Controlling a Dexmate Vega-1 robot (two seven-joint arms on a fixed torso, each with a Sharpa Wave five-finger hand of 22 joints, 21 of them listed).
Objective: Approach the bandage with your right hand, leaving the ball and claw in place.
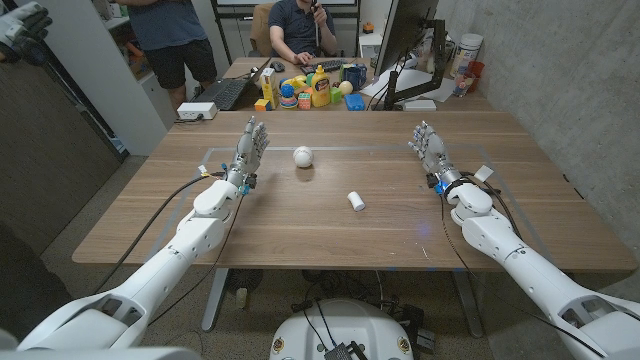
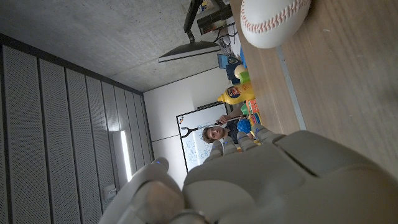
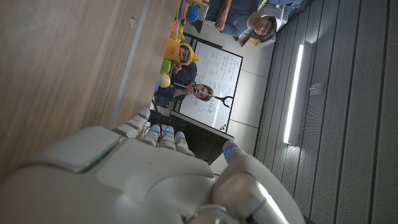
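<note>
One small white roll, the bandage (image 1: 356, 201), lies on its side on the wooden table (image 1: 330, 235), near the middle and a little toward the robot; it is too small to make out any wrapping or texture, only a short cylinder with a darker end facing the near edge. No claw can be made out among the things on the table. The ball (image 1: 303, 156) sits farther back and to the left of the bandage, well apart from it; in the left wrist view it (image 2: 272, 22) is cut off by the picture's edge, white with red stitching, resting on the wood.

The right hand (image 1: 430, 148) stands over the table's right side, well apart from the bandage, fingers extended and slightly spread, holding nothing and touching neither object. In the right wrist view its back (image 3: 124, 180) is large and blurred, and the fingertips are easy to tell apart. The left hand (image 1: 250, 145) is raised at the table's left, near the ball but clear of it, fingers likewise extended and empty.

Beyond the table's far edge stands a cluster of colourful toys and bottles (image 1: 310, 88), a keyboard (image 1: 222, 94) and a monitor (image 1: 400, 40); two people are behind, partly cut off
</note>
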